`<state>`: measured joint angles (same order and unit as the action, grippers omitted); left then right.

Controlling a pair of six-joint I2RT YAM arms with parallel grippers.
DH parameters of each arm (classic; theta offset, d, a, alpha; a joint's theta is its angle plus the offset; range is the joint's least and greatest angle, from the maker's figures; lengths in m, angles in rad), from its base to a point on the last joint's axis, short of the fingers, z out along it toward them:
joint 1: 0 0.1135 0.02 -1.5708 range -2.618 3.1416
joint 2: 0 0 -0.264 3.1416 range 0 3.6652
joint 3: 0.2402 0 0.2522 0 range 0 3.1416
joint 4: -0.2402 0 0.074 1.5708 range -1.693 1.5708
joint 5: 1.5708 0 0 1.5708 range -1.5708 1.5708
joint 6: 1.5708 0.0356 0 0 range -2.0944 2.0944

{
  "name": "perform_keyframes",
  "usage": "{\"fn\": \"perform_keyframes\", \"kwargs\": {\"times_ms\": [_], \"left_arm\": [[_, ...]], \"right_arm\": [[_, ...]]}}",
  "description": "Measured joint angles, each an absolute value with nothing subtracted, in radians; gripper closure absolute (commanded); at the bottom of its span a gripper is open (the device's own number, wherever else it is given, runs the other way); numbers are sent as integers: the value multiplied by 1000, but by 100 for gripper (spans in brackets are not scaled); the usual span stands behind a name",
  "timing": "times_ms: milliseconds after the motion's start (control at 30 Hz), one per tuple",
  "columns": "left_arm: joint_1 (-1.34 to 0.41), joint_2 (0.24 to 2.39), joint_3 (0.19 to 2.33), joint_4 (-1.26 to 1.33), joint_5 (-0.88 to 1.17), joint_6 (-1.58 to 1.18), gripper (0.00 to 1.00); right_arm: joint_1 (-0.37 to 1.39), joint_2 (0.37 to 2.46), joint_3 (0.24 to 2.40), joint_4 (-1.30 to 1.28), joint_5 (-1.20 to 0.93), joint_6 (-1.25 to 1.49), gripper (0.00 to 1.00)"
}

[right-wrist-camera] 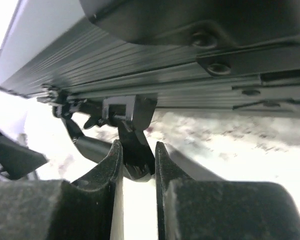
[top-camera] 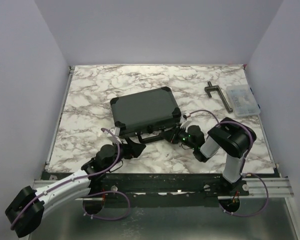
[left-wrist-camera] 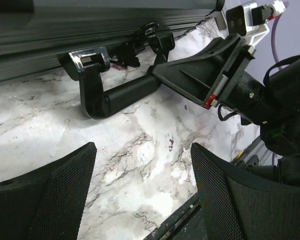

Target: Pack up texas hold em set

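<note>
- A black hard case (top-camera: 146,111) lies closed and flat near the middle of a marble table (top-camera: 90,95), turned slightly at an angle. Its long front edge faces the two robot arms.
- The carrying handle (top-camera: 151,138) sticks out from that front edge toward the arms and lies low over the marble. In the left wrist view it is a dark round bar (left-wrist-camera: 125,95) held between two glossy black brackets.
- The right gripper (top-camera: 174,135) reaches in from the right, at the handle's right end. In its own wrist view the two fingers (right-wrist-camera: 109,165) are clenched around the upright bracket post (right-wrist-camera: 135,150) at that end of the handle. The ribbed edge of the case fills the view just above.
- The left gripper (top-camera: 131,146) sits just in front of the handle's left part, close to it but not touching. Its fingers (left-wrist-camera: 50,200) are spread wide and grasp nothing, with bare marble showing between them.
- In the left wrist view the right gripper (left-wrist-camera: 210,70) shows as a dark wedge meeting the bar's right end.
- Far to the right, near the table's back corner, a dark T-shaped metal tool (top-camera: 217,95) lies flat.
- Just beside the tool, at the right edge, rests a clear plastic compartment box (top-camera: 242,100).
- Both lie well apart from the case.
</note>
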<state>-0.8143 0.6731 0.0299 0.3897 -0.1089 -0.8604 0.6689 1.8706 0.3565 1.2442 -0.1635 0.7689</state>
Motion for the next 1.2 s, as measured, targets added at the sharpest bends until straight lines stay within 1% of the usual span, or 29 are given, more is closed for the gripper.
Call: {"fn": "perform_keyframes", "kwargs": {"times_ms": [33,100,133,200,333,500,700,800,933,967,1000,1067,1100,1133,1167,1200], "left_arm": [[-815,656,27,374,-112,-861,24],[-816,613,20,348,-120,-867,24],[-818,593,19,337,-123,-868,24],[-819,551,19,311,-128,-871,24],[-819,487,18,280,-138,-872,24],[-819,447,18,237,-148,-871,24],[-819,435,18,208,-148,-863,25],[-819,435,19,186,-148,-848,25],[-818,435,31,152,-148,-827,25],[-818,435,35,145,-148,-825,25],[-818,436,43,133,-148,-821,25],[-818,436,59,119,-148,-813,25],[-819,436,65,112,-148,-810,25],[-818,437,75,103,-148,-805,25],[-818,437,86,94,-148,-802,25],[-819,437,99,80,-149,-797,25]], "right_arm": [[669,1872,347,1268,-175,776,93],[670,1864,329,1301,-193,808,99],[672,1850,327,1289,-200,823,100],[674,1785,332,1195,-207,852,99],[675,1595,391,914,-195,860,99],[678,1442,482,740,-165,849,99],[680,1412,535,580,-138,915,99],[680,1411,532,483,-98,956,99],[680,1411,492,445,-31,992,99],[680,1415,487,439,-17,1000,97],[681,1422,482,440,-12,1008,92],[679,1441,482,453,7,1022,73],[679,1451,482,467,14,1024,57],[679,1467,484,489,21,1021,49],[681,1484,487,501,30,1008,45],[681,1501,489,501,39,994,43]]}}
